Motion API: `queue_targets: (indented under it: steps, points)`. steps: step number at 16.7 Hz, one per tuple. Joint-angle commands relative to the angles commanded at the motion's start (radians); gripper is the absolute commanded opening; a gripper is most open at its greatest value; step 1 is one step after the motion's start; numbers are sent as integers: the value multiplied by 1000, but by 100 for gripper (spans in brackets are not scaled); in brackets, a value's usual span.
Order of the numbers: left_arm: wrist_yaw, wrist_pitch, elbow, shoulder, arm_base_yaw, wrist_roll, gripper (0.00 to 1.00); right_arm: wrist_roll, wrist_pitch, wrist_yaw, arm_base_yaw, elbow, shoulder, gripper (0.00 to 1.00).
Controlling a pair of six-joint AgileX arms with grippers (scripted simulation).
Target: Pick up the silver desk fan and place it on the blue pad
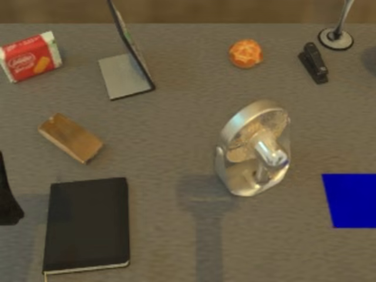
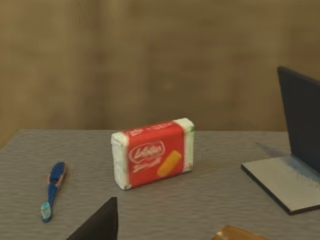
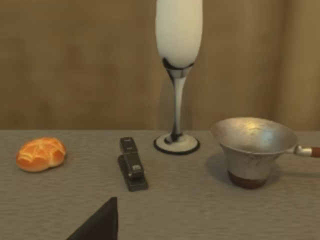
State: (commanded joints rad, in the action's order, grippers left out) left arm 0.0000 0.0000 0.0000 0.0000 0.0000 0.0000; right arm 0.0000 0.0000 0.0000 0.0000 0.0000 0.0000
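The silver desk fan (image 1: 254,150) stands right of the table's middle, its chrome ring, hub and rounded base all showing. Nothing holds it. The blue pad (image 1: 351,200) lies flat at the table's right edge, to the right of the fan and a little nearer the front, with nothing on it. My left gripper (image 1: 7,200) is a dark shape parked at the left edge, far from the fan; only a dark corner of it (image 2: 100,225) shows in its wrist view. The right gripper (image 3: 100,222) shows only as a dark corner in its wrist view and is outside the top view.
A black notebook (image 1: 87,224) lies front left, a wooden block (image 1: 69,137) behind it. Along the back stand a red biscuit pack (image 1: 29,56), a grey plate with upright panel (image 1: 124,75), a bread roll (image 1: 245,53), a stapler (image 1: 313,62) and a tall glass (image 1: 335,38). A silver pan (image 3: 252,145) sits back right.
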Motion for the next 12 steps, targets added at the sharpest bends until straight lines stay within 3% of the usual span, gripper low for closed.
queue_targets:
  steps: [6, 12]
  points:
    - [0, 0, 0, 0, 0, 0, 100, -48, -86, 6, 22, 101, 102, 100]
    - [0, 0, 0, 0, 0, 0, 100, -347, -412, 15, 125, 549, 534, 100]
